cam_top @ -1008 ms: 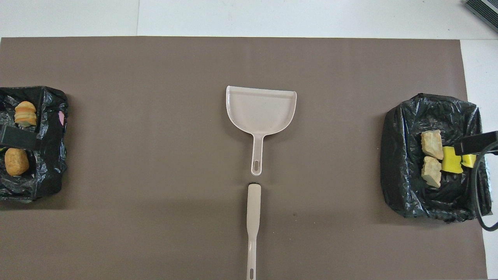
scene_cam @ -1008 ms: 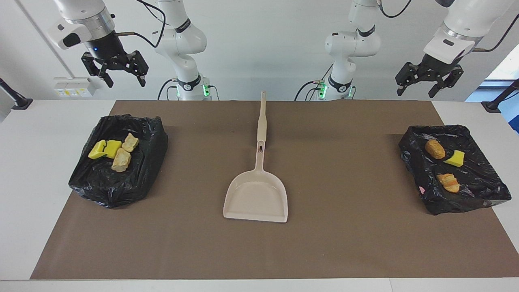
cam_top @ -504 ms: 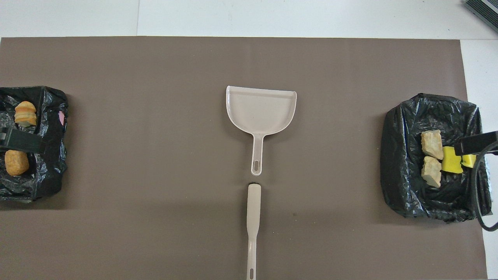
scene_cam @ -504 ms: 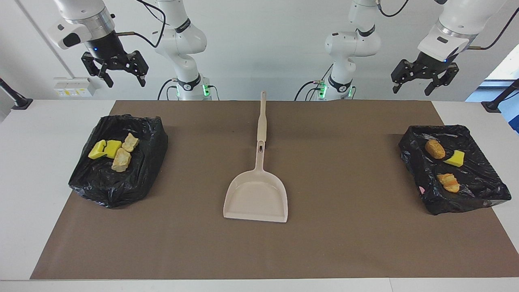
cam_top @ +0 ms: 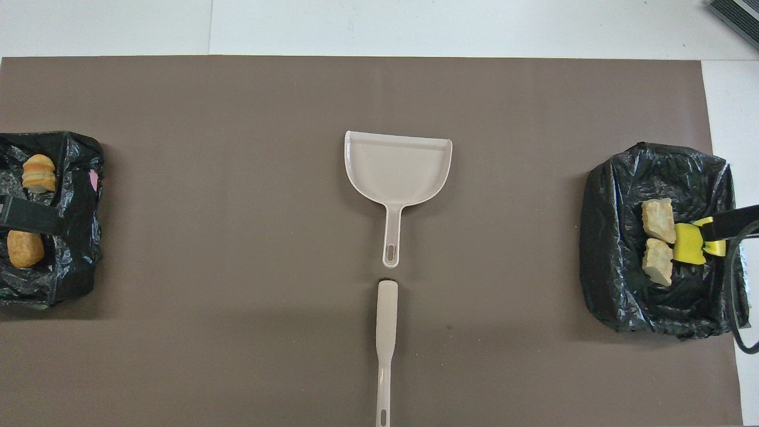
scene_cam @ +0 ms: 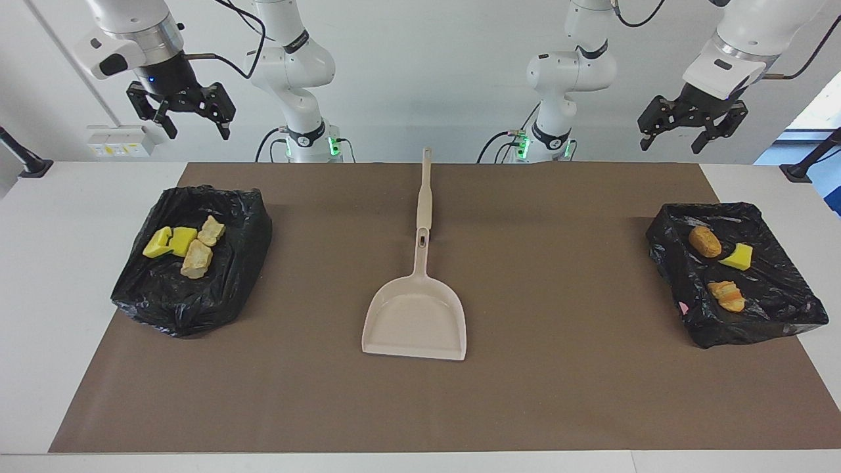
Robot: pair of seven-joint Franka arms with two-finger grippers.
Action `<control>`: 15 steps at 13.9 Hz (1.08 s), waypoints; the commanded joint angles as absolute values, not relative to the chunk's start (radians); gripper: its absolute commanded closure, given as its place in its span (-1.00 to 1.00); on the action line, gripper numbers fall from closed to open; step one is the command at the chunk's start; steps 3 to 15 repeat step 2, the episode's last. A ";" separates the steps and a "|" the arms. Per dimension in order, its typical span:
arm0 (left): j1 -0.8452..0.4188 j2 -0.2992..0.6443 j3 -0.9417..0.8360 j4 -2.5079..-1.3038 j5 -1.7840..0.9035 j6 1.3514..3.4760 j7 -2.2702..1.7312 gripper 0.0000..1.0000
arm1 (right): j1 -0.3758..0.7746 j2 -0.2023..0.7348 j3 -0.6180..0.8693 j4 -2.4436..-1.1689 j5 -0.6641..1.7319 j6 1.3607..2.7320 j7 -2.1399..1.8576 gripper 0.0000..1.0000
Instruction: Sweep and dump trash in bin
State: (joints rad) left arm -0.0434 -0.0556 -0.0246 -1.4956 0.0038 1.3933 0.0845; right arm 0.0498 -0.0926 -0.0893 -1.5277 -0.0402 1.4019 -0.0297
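All the trash lies in two black bag-lined bins. The bin [scene_cam: 164,302] at the right arm's end holds yellow sponge wedges [scene_cam: 169,242] and two beige chunks [scene_cam: 197,258]. The bin [scene_cam: 755,322] at the left arm's end holds a brown croquette [scene_cam: 704,242], a yellow wedge [scene_cam: 737,256] and an orange-striped pastry [scene_cam: 727,295]. My right gripper [scene_cam: 194,130] hangs open and empty high above its bin. My left gripper [scene_cam: 675,141] is likewise open and empty, high over the other bin. In the overhead view one dark finger [cam_top: 29,216] crosses the left arm's bin.
A beige dustpan [scene_cam: 414,318] lies empty mid-mat, its handle toward the robots. In line with it, nearer to the robots, lies a beige stick handle [scene_cam: 425,190]. A brown mat [scene_cam: 558,394] covers the white table.
Both grippers have drifted slightly above their bins, neither rising nor sinking. The trash, the dustpan and the stick have not moved.
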 commanded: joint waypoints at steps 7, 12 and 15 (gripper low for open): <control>-0.026 -0.063 -0.052 -1.489 -0.015 1.382 0.084 -1.00 | 0.037 -0.112 -0.078 -1.552 -0.055 1.427 -0.048 -1.00; -0.026 -0.063 -0.052 -1.489 -0.015 1.382 0.084 -1.00 | 0.037 -0.112 -0.078 -1.552 -0.055 1.427 -0.048 -1.00; -0.026 -0.063 -0.052 -1.489 -0.015 1.382 0.084 -1.00 | 0.037 -0.112 -0.078 -1.552 -0.055 1.427 -0.048 -1.00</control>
